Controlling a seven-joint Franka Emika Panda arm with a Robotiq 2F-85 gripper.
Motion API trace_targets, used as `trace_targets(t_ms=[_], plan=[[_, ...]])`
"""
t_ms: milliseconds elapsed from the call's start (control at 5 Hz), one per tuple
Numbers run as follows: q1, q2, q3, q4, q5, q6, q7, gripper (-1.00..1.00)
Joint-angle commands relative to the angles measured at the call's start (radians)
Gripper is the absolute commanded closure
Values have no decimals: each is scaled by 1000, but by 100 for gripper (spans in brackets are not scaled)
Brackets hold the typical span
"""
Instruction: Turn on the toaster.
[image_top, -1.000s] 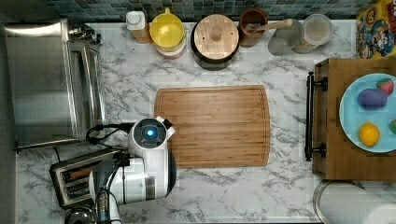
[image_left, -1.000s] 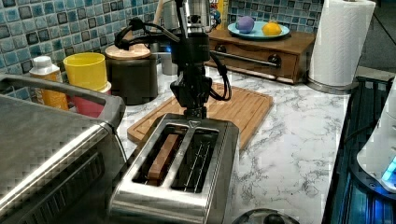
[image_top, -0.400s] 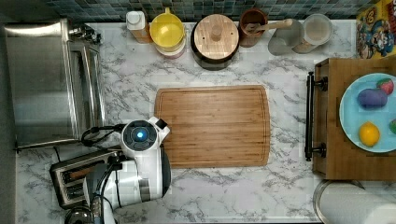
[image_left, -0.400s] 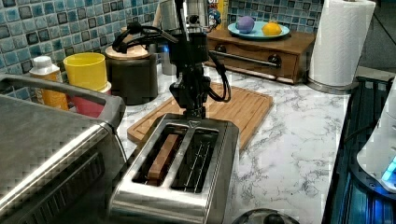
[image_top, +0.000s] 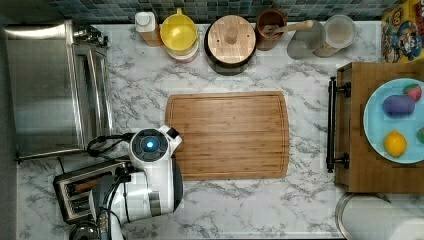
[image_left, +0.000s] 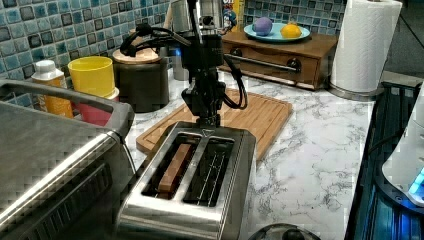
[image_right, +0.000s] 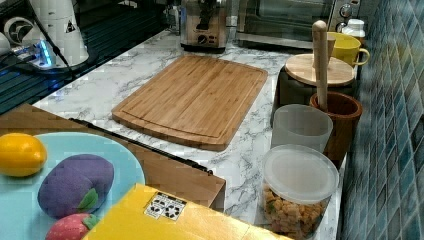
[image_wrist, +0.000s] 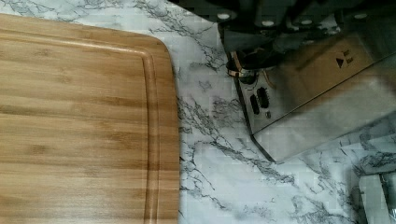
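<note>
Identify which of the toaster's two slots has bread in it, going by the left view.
The slot on the left view's left of the toaster holds the bread slice; the other slot shows bare wire guides.

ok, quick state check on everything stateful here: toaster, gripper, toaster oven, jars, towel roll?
toaster: upright, bread in one slot, other slot bare.
gripper: at the toaster's control end, fingertips below its top edge.
toaster oven: door closed.
dark canister: wooden lid on.
clear jar: lid on, food inside.
brown cup: open, wooden utensil standing in it.
cutting board: flat, bare.
paper towel roll: upright.
</note>
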Motion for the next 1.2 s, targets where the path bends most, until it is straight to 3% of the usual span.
trace_targets(t_ms=[200,800,1200], plan=[[13,91,6,-140,-25,53,61,100],[-15,92,33,-140,-29,54,65,100],[-1,92,20,-140,-27,54,63,100]])
